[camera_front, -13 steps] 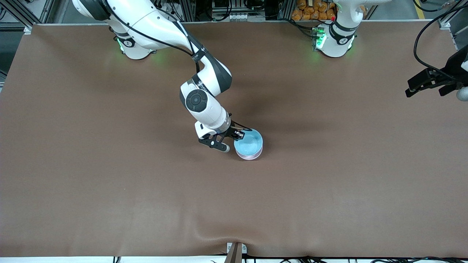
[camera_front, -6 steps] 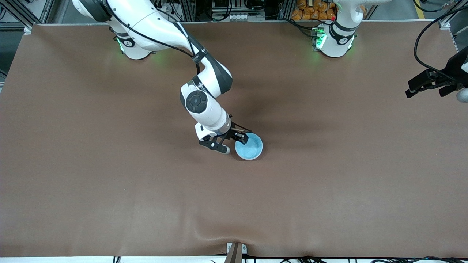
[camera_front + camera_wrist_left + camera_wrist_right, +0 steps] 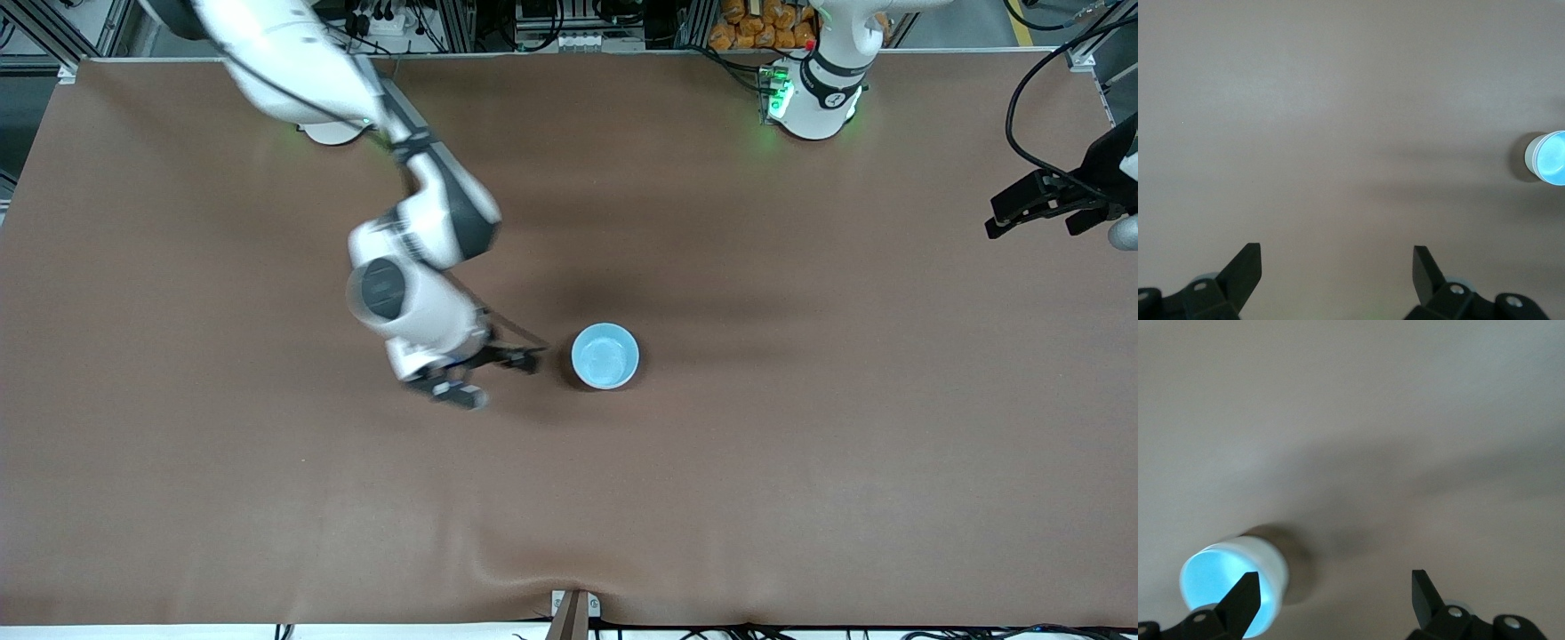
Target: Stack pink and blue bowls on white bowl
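The light blue bowl (image 3: 605, 356) sits on top of a stack in the middle of the table. It also shows in the left wrist view (image 3: 1553, 157) and the right wrist view (image 3: 1215, 583). A white outer wall under it shows there, the white bowl (image 3: 1277, 568). The pink bowl is hidden inside the stack. My right gripper (image 3: 502, 378) is open and empty over the table, beside the stack toward the right arm's end; in its own view (image 3: 1335, 577) nothing is between the jaws. My left gripper (image 3: 1036, 220) is open and empty, and waits over the left arm's end of the table (image 3: 1337, 252).
The brown table cover (image 3: 800, 462) lies flat, with a small ridge at its front edge near a bracket (image 3: 573, 609). The right arm's elbow (image 3: 444, 213) hangs over the table between its base and the stack.
My right gripper let go of the blue bowl on the stack, then pulled away toward the right arm's end of the table. The pink rim no longer shows. The left arm has not moved.
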Robot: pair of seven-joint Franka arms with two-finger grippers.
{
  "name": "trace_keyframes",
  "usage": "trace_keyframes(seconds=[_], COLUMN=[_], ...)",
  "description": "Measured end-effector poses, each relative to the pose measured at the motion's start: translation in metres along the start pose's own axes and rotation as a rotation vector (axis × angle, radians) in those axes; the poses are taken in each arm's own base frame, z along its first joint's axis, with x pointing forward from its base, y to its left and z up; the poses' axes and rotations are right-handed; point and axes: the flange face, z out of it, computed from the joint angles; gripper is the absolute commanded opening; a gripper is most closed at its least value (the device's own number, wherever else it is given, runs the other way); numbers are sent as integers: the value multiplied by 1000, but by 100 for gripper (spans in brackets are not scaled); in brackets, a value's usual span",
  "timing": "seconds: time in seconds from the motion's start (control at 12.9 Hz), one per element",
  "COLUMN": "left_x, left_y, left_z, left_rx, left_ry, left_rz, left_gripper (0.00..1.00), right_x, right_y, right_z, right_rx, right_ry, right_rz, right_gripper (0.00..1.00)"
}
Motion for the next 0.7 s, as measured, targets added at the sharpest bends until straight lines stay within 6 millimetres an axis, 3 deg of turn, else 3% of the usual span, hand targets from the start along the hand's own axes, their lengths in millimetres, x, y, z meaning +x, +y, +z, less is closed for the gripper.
trace_keyframes(seconds=[0.23,0.39,0.47,0.54,0.7], left_x=[-1,-7,-12,-19,-35], left_y=[0,-7,-25,-58,-128], left_z=[8,21,31,42,53], left_rx=[1,2,-2,-22,-95], left_ry=[-17,-49,-71,-89,-84], left_rz=[1,44,106,163,176], left_gripper=[100,100,100,100,100], right_x=[70,93,98,99,87], right_y=[118,187,219,246,280], right_z=[-74,-121,-144,-168,-211], right_rx=[5,6,-8,-31,-67], right_ry=[4,40,47,54,49], right_rz=[-67,-111,-152,-188,-228], right_gripper=[100,100,100,100,100])
